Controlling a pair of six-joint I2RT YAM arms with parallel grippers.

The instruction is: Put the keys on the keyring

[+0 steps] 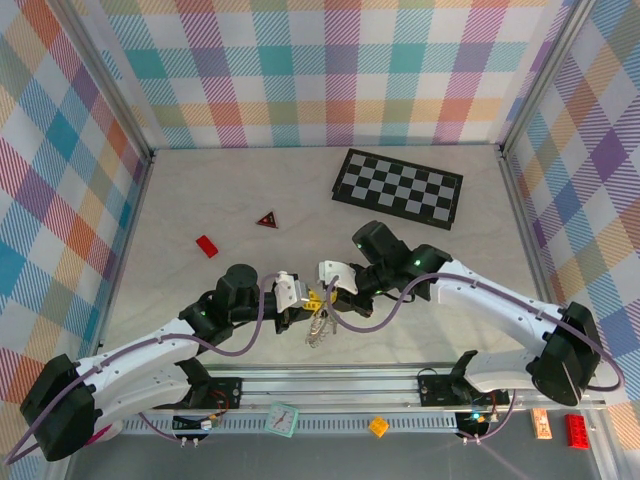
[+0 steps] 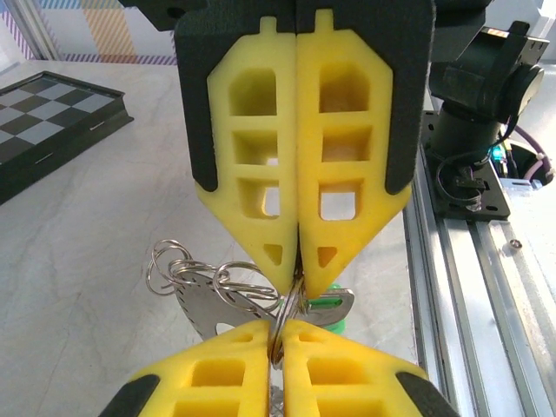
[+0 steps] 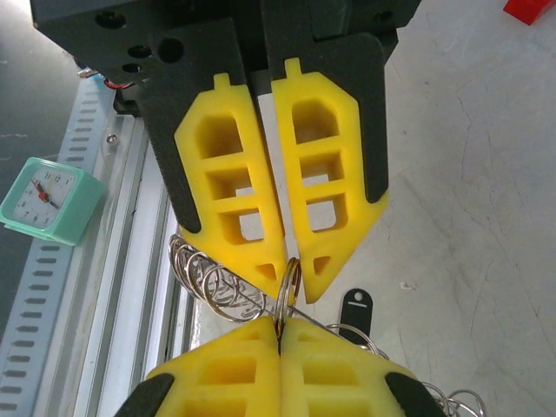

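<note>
The step in hand looks like the threading itself. Both arms meet well above the table (image 1: 200, 190), somewhat toward its front edge, with the bunch of metal gathered between them. The left gripper (image 2: 276, 337) is still closing its yellow fingers on a thin wire ring (image 2: 287, 306). The right gripper (image 2: 298, 271) faces it tip to tip and is closed on that same ring from the other side. In the right wrist view the ring stands edge-on between the two pairs of fingertips.

In the left wrist view the keyring (image 2: 196, 304), a flat grey plate with a hole, sits just left of the pinch, with a tangle of wire loops (image 2: 174, 265) over its top edge. The green-tagged key (image 2: 328, 304) sits just right of the pinch, close against the right gripper's fingertip. Whether it is already threaded onto anything cannot be told. A small black tag (image 3: 356, 306) appears to hang with the bunch just beside the grippers.

As I judge it, nothing can slide on while both grippers close on the same wire. The next move probably calls for one gripper to keep the ring steady while the other lets go, takes a key by its head and works its hole onto the wire's free end. That needs fine alignment and little force, or the ring will twist out of the pinch
</note>
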